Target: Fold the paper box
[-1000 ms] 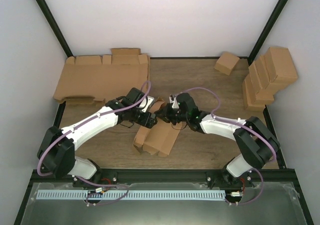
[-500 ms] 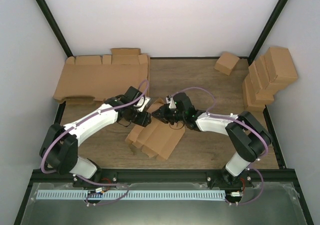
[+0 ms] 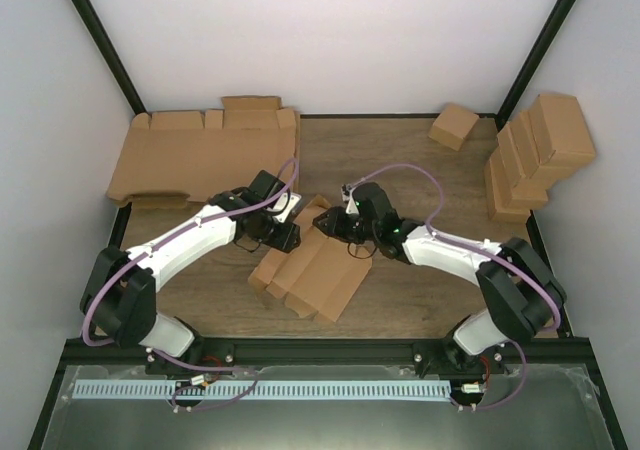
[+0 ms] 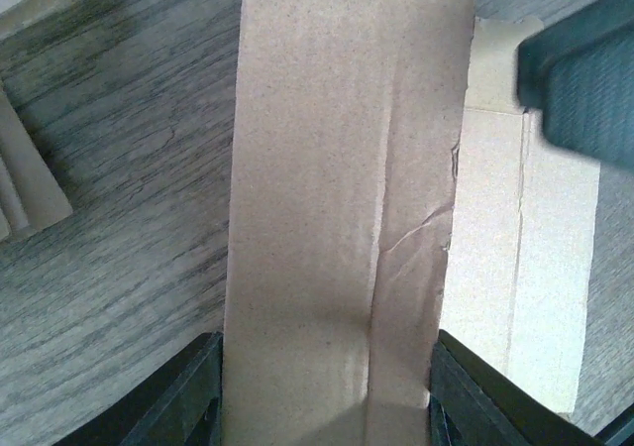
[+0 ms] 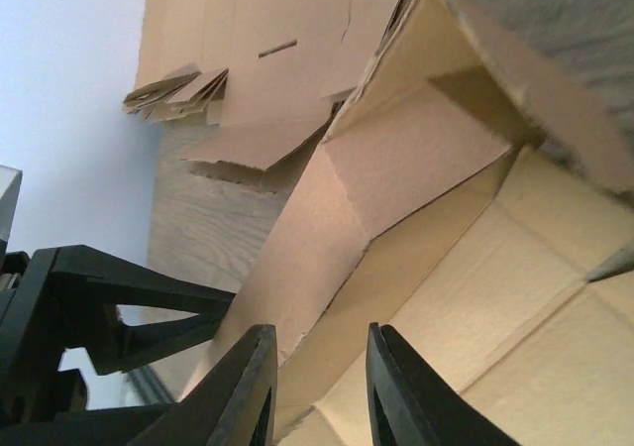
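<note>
Box: one, mid-table, near edge side, lying mostly flat with creased panels side by side; far end lifted between the two arms.

Left gripper: fingers spread wide at both edges of a long panel, which fills the gap; whether they squeeze it or only flank it, you cannot tell.

Right gripper: fingers a little apart, straddling the edge of a raised flap; a gap wider than the sheet shows, so read it as not clamped.

Step, as judged: early; far-end flap being stood up on its crease, body not yet closed into a carton.

Next move calls for: left arm steadying the panel while you turn the flap over its crease with the right; keep the push along the crease, since the panel already shows a small wrinkle.

Count: grippers, two; flat sheets, a pile far left, number hidden by overlap; lone carton, one, far edge; stack at right, about four, overlap unclear.
</note>
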Controlling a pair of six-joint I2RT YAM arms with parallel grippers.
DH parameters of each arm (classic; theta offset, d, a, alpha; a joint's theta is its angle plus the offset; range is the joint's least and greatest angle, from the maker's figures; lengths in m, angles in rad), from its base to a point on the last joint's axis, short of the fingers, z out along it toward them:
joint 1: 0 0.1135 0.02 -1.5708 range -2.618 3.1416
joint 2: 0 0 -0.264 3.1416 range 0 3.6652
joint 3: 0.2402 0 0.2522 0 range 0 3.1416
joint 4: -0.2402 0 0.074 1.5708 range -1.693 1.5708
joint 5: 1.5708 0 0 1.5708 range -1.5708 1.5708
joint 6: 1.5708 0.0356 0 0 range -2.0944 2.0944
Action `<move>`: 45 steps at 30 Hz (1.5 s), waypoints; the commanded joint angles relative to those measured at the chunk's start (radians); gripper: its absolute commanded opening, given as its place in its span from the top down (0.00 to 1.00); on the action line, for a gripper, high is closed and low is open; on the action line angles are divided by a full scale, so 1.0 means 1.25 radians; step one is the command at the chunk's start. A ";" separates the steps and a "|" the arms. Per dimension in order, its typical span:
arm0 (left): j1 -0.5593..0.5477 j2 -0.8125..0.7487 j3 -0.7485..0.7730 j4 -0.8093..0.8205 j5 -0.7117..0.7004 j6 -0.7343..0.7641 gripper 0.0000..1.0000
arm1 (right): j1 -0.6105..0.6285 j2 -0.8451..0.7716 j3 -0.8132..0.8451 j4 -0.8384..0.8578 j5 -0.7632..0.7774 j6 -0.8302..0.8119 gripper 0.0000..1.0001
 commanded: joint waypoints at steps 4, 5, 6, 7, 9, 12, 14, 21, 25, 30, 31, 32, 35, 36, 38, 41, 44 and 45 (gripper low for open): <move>0.002 0.013 0.024 -0.023 0.014 0.029 0.48 | -0.064 -0.056 -0.006 -0.069 0.067 -0.167 0.76; 0.002 0.013 0.025 -0.024 0.017 0.032 0.48 | -0.084 -0.054 -0.014 -0.055 0.035 -0.183 0.78; 0.002 0.013 0.026 -0.025 0.019 0.034 0.48 | -0.101 -0.050 -0.018 -0.047 0.008 -0.201 0.80; 0.002 0.012 0.026 -0.028 0.018 0.036 0.48 | -0.109 -0.042 -0.015 -0.045 -0.004 -0.228 0.81; 0.002 0.011 0.026 -0.031 0.017 0.038 0.48 | -0.115 -0.027 0.000 -0.055 -0.013 -0.275 0.87; 0.000 0.009 0.025 -0.034 0.023 0.040 0.48 | -0.116 -0.002 0.025 -0.077 -0.014 -0.316 0.94; -0.001 0.008 0.025 -0.033 0.030 0.039 0.48 | -0.119 0.014 0.039 -0.087 -0.016 -0.331 0.99; -0.001 0.007 0.023 -0.038 0.024 0.040 0.48 | -0.121 0.034 0.060 -0.094 -0.041 -0.359 0.99; -0.001 0.007 0.024 -0.039 0.021 0.038 0.48 | -0.121 0.010 0.021 -0.066 -0.081 -0.369 0.99; -0.002 0.011 0.028 -0.039 0.023 0.038 0.48 | -0.120 0.029 -0.004 -0.033 -0.090 -0.362 0.99; -0.002 0.013 0.029 -0.040 0.023 0.038 0.48 | -0.120 0.036 -0.004 -0.024 -0.091 -0.362 0.99; -0.002 0.014 0.030 -0.040 0.025 0.037 0.48 | -0.120 0.044 -0.003 -0.015 -0.090 -0.361 0.99; -0.003 0.015 0.030 -0.042 0.027 0.038 0.48 | -0.121 0.078 0.020 -0.007 -0.083 -0.364 0.99; -0.003 0.016 0.028 -0.044 0.026 0.038 0.48 | -0.121 0.092 0.033 -0.009 -0.081 -0.366 0.99; -0.004 0.017 0.027 -0.044 0.026 0.039 0.48 | -0.121 0.116 0.056 -0.013 -0.071 -0.371 0.99; -0.003 0.019 0.026 -0.046 0.025 0.039 0.48 | -0.121 0.148 0.094 -0.041 -0.027 -0.379 0.99; -0.005 0.023 0.026 -0.049 0.024 0.038 0.49 | -0.121 0.175 0.127 -0.076 0.014 -0.393 0.99; -0.007 0.024 0.027 -0.049 0.024 0.038 0.48 | -0.120 0.184 0.138 -0.080 0.020 -0.398 0.99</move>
